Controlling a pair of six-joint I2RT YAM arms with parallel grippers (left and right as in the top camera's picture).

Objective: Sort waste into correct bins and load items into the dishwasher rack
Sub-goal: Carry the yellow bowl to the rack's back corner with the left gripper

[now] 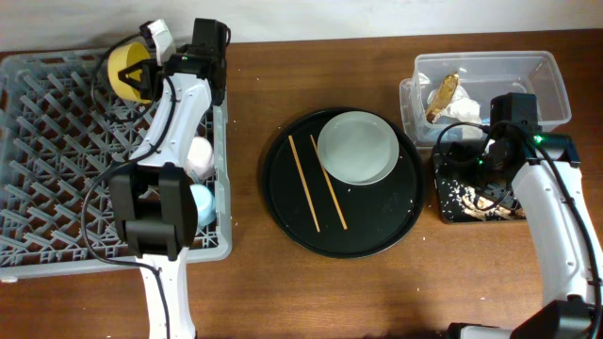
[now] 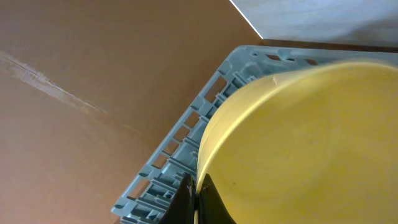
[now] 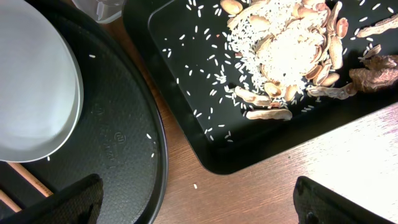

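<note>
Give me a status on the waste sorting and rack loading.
Done: napkins lie in the clear tub, food leftovers in the shallow black tray, pink cup and blue cup in the rack. In hand: the left pincer grips the yellow bowl at the rack's far corner. Left: the plate and two chopsticks on the round black tray.

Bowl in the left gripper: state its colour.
Plain yellow round bowl, shown best in the left wrist view.

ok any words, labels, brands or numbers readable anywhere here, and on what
No readable text in any view.
Two small embossed marks on the round black tray, seen from the right wrist: too small to read.
</note>
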